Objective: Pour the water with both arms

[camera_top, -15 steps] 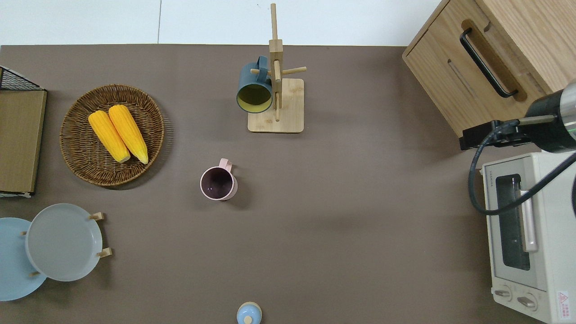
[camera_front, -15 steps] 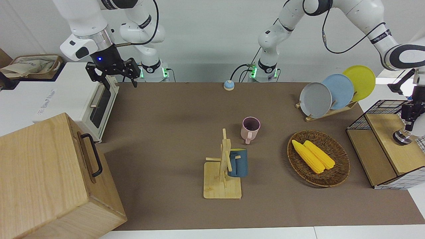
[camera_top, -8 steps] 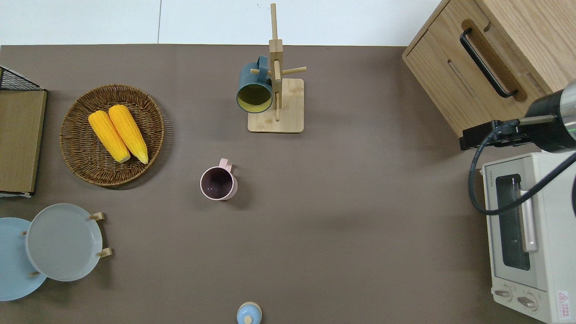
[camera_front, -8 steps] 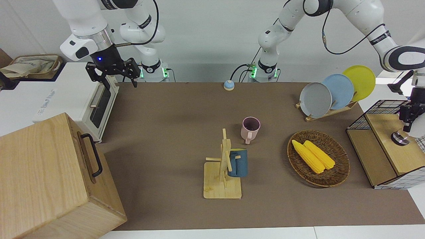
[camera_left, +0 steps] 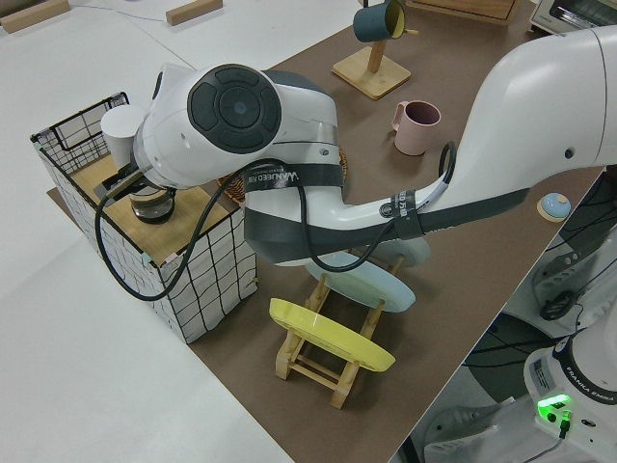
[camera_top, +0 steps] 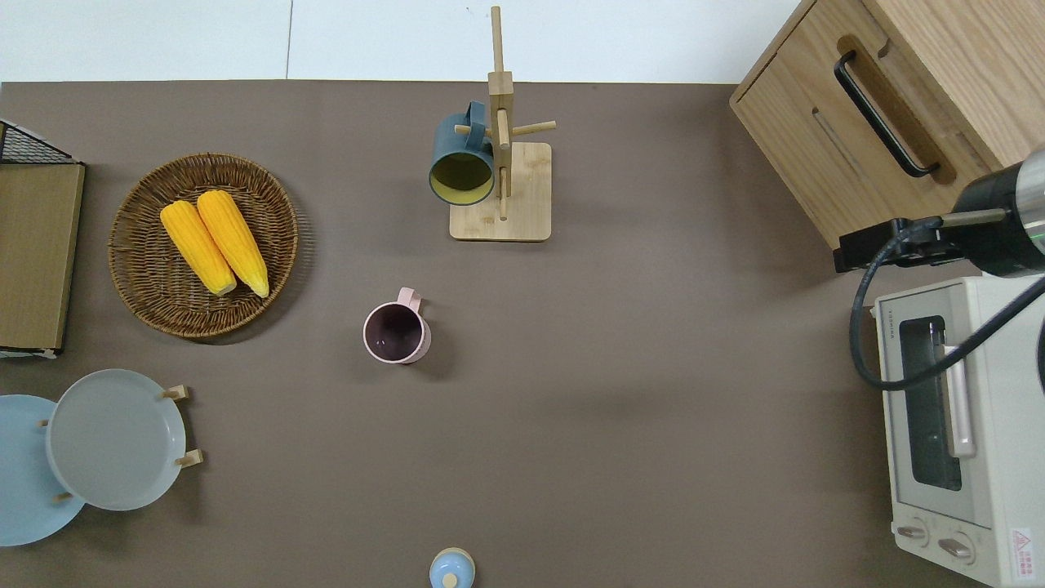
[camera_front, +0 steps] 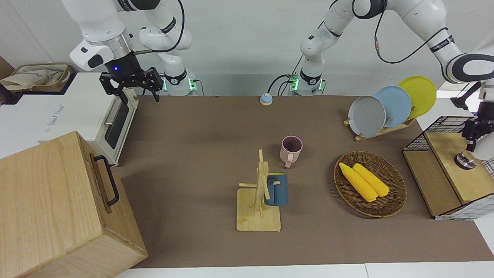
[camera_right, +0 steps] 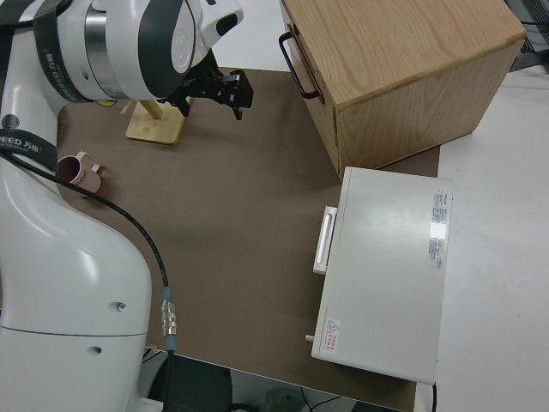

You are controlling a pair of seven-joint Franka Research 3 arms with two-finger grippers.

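Note:
No water shows in any view. My right gripper (camera_front: pixel 132 85) hangs open and empty in the air, over the table's edge between the toaster oven (camera_top: pixel 955 425) and the wooden box (camera_top: pixel 906 98); it also shows in the right side view as the right gripper (camera_right: pixel 214 96). My left gripper (camera_front: pixel 472 135) is opening around a white-topped object with a glass base (camera_front: pixel 465 160) that stands on the wooden lid of a wire basket (camera_front: pixel 444 170). In the left side view the arm hides that gripper, and the glass base shows below the white top (camera_left: pixel 122 135). A pink mug (camera_top: pixel 396 333) stands upright mid-table.
A blue mug (camera_top: pixel 461 159) hangs on a wooden mug tree (camera_top: pixel 500 192). A wicker tray (camera_top: pixel 139 286) holds two corn cobs (camera_top: pixel 214 241). A plate rack (camera_front: pixel 386 108) carries three plates. A small blue bell (camera_front: pixel 265 99) sits near the robots.
The left arm's wrist has stayed in place by the white-topped object. The right arm has not moved.

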